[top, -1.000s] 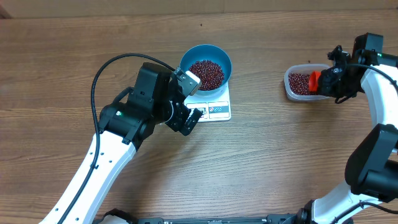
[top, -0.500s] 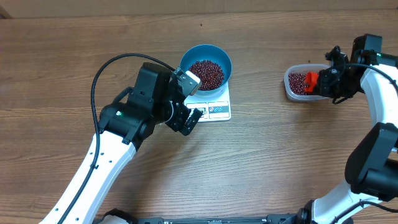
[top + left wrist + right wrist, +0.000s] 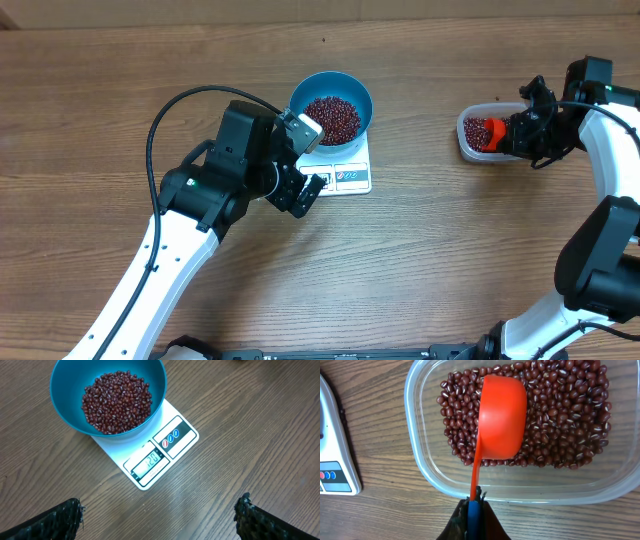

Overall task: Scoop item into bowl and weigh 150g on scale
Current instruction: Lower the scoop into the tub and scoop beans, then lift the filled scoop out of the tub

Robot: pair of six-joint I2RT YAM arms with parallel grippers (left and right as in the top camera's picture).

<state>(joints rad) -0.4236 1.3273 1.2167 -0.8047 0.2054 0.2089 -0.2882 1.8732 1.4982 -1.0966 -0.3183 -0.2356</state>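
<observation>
The blue bowl (image 3: 331, 101) (image 3: 108, 395) holds a heap of red-brown beans (image 3: 332, 117) (image 3: 116, 402) and stands on the white scale (image 3: 343, 168) (image 3: 160, 452), whose display is lit. My left gripper (image 3: 305, 192) (image 3: 159, 519) hovers open over bare wood just in front of the scale. At the right, more beans (image 3: 560, 420) fill a clear tub (image 3: 478, 133) (image 3: 420, 460). My right gripper (image 3: 522, 135) (image 3: 474, 510) is shut on the blue handle tip of the orange-red scoop (image 3: 494, 132) (image 3: 501, 416), whose cup lies on its side over the tub's beans.
A black cable (image 3: 175, 110) loops above the left arm. A corner of the scale (image 3: 332, 460) shows left of the tub in the right wrist view. Wood table (image 3: 450, 250) spreads between the scale and the tub.
The right gripper has carried the scoop a little left, further over the tub. The left arm, bowl and scale have not moved.
</observation>
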